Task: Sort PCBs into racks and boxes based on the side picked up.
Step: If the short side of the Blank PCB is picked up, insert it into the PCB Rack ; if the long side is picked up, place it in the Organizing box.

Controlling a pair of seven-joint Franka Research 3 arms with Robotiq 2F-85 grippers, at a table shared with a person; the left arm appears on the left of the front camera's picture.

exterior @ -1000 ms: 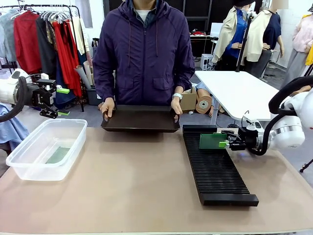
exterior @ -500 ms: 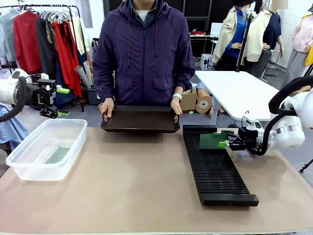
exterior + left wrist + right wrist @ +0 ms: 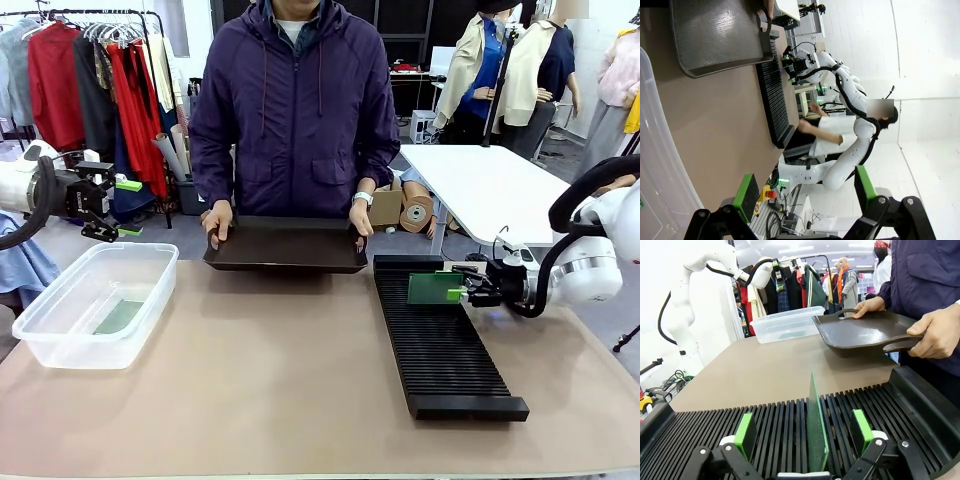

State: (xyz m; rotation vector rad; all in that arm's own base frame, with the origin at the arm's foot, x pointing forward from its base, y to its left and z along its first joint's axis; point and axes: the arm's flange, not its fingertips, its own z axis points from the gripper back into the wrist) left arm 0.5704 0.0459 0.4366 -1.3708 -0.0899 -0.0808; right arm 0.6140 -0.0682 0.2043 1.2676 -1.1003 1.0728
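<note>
PCB stands in rack between spread right fingers.

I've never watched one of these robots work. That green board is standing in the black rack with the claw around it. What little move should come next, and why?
Probably the right gripper should back straight away from the PCB. The board stands upright in a slot of the rack, and the green pads sit apart from it on either side, so it looks released.

A dark shallow tray sits at the tan table's far edge.
</note>
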